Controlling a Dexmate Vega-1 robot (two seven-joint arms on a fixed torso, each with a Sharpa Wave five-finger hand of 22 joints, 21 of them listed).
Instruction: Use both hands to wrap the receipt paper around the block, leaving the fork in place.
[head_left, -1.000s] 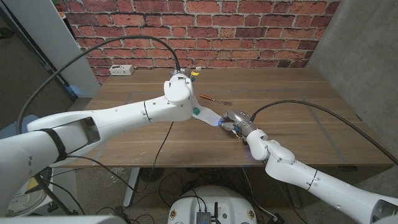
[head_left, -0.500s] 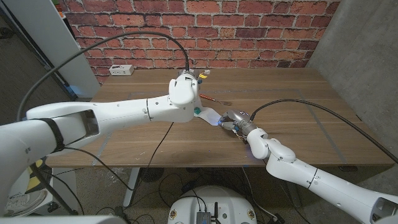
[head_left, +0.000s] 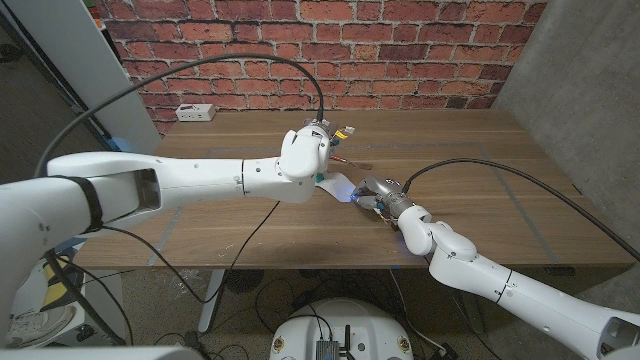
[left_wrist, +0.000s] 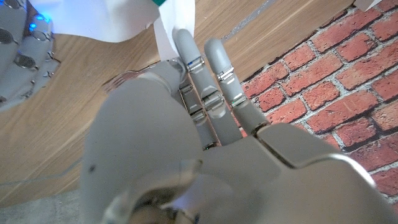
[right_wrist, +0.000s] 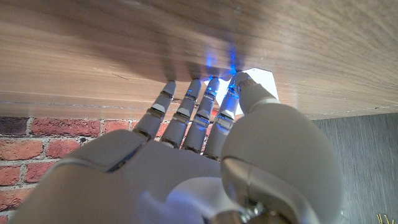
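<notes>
Your left hand (head_left: 318, 140) fingers (left_wrist: 186, 50) touch the receipt paper (head_left: 335, 186); whether they grip it, you cannot tell. Your right hand (head_left: 375, 193) presses its end onto the table (head_left: 470, 150).

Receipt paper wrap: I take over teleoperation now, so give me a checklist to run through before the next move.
1. Right robot hand pins one end of the receipt paper: ok, fingertips press on it in the right wrist view.
2. Left robot hand holds the paper: cannot tell, fingers reach its edge.
3. Block under the paper: cannot tell, just a green bit shows.
4. Fork left alone: ok, it lies on the table beside the left robot hand.
5. Wrap finished: not ok.
</notes>
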